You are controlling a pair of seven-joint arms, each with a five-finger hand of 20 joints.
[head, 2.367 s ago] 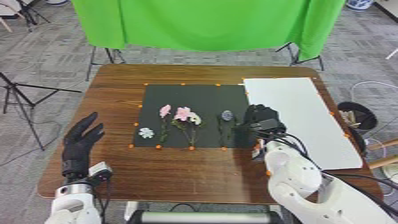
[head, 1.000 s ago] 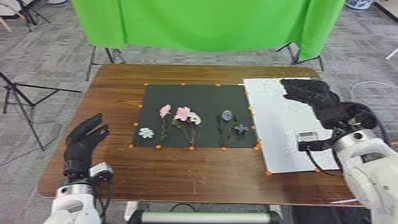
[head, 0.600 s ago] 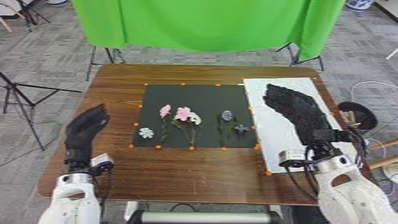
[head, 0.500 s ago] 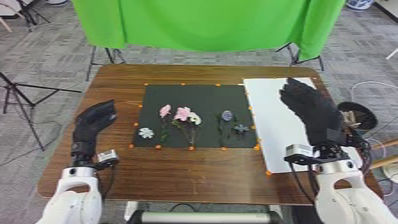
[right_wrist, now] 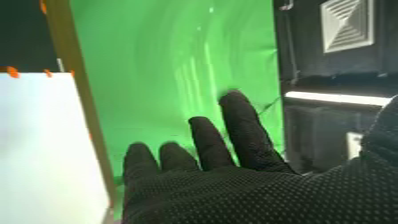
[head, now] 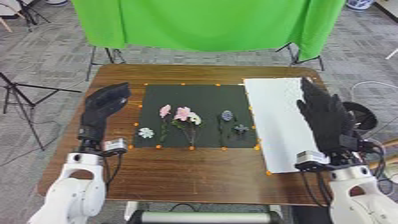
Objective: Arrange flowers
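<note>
In the head view, the left hand (head: pixel 106 106) hangs over the table (head: pixel 200 175) just left of the black mat (head: pixel 178 94), its fingers extended and holding nothing. A strip of brown wood runs between the mat and the table's near edge. The flowers lie on the mat: a small white bloom (head: pixel 146 133) near its left edge, a pink flower (head: pixel 165 109) and a pink-and-white cluster (head: pixel 183 114) inward, then a dark oval bloom (head: pixel 226 115) and a small dark flower (head: pixel 241 128) near the right edge. The white sheet (head: pixel 271 107) borders that edge. The right hand (head: pixel 329 120), fingers straight and grasping nothing, is at the table's right side, near the black bin (head: pixel 362 119).

In the right wrist view, its fingers rise released and slightly apart before the green cloth (right_wrist: pixel 169 65).
</note>
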